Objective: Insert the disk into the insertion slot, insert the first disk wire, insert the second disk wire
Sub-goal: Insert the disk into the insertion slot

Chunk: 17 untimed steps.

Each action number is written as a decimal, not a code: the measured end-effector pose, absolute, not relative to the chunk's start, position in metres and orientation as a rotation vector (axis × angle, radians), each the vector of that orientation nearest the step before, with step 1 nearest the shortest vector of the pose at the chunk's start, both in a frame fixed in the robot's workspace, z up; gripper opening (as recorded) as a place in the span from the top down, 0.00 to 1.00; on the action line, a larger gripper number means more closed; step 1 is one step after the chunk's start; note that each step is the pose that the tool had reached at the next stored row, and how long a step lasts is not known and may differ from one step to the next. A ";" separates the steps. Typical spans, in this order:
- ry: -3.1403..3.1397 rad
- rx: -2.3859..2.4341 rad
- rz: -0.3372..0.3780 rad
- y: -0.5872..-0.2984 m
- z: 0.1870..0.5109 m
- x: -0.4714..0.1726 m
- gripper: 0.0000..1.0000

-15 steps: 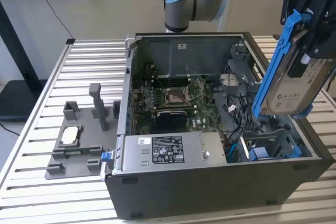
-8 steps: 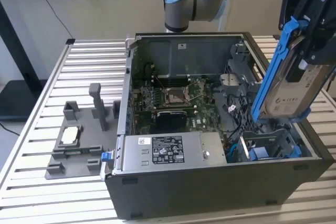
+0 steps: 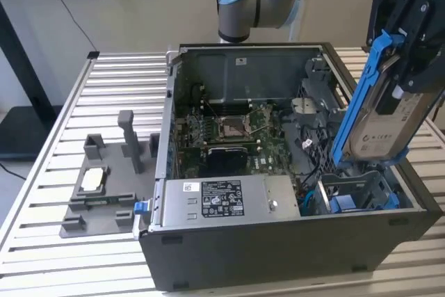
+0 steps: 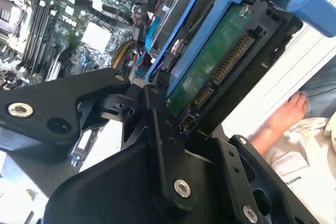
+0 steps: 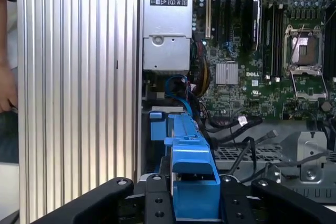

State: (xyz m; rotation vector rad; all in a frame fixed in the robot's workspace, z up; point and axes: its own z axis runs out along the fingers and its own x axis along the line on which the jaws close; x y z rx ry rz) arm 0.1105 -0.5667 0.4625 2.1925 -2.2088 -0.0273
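My gripper (image 3: 395, 78) is shut on the disk (image 3: 379, 119), a silver-grey drive in a bright blue frame. The disk hangs steeply tilted, with its lower end just above the insertion slot (image 3: 358, 189) at the front corner of the case on the exterior view's right. The second wrist view shows the disk's green circuit board (image 4: 210, 61) and connector row between my black fingers (image 4: 157, 129). In the first wrist view the blue frame (image 5: 191, 166) sits between the fingers, over the bay. Blue and black wires (image 5: 176, 85) lie loose beside the slot.
The open dark grey case (image 3: 278, 255) holds a grey power-supply box (image 3: 222, 203), a motherboard and a processor socket (image 3: 233, 128). A grey fixture (image 3: 104, 186) stands on the slatted table (image 3: 104, 88) at the exterior view's left. A person's hand (image 4: 286, 114) is beside the table.
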 end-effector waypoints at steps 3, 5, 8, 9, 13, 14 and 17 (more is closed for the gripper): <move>-2.209 2.193 -0.027 -0.567 0.459 0.111 0.67; -2.209 2.193 -0.027 -0.567 0.456 0.111 0.67; -2.209 2.193 -0.027 -0.567 0.453 0.110 0.67; -2.209 2.193 -0.027 -0.567 0.451 0.110 0.67; -2.209 2.192 -0.027 -0.567 0.446 0.111 0.67; -2.209 2.192 -0.027 -0.567 0.444 0.111 0.67; -2.209 2.193 -0.027 -0.567 0.440 0.111 0.67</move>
